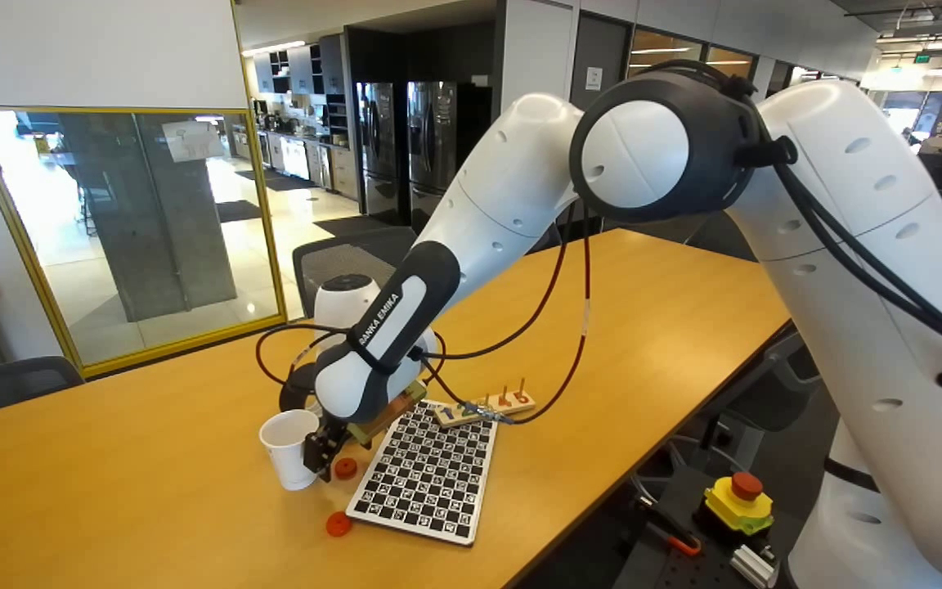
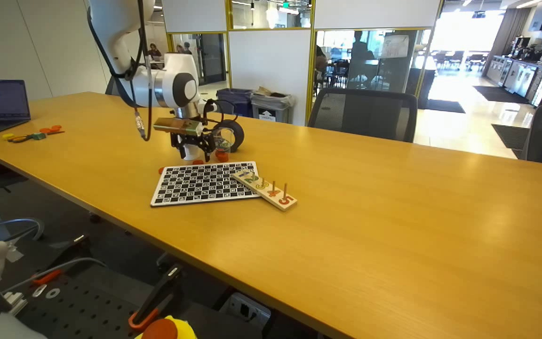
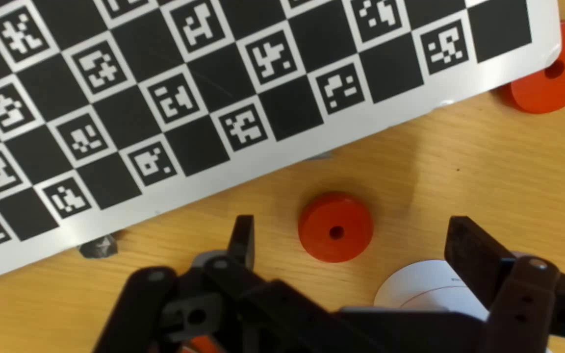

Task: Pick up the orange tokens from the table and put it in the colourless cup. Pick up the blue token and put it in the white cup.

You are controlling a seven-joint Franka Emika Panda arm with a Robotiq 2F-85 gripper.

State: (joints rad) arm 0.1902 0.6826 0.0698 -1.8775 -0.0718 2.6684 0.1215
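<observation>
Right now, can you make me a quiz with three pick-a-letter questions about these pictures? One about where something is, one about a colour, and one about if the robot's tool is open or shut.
Item 1: Where is the wooden number strip?
A) Inside the white cup
B) With one end on the checkered board
C) On top of the laptop

Item 2: In the wrist view, what colour is the token seen between the fingers?
A) Green
B) Blue
C) Orange-red

Item 3: How is the tool?
A) Open
B) Shut on a token
C) Shut on nothing

Right letters:
Item 1: B, because its end overlaps the checkered board in both exterior views.
Item 2: C, because its round top, with a small dark hole, is orange-red.
Item 3: A, because the fingers stand wide apart, with bare table showing between them.
</observation>
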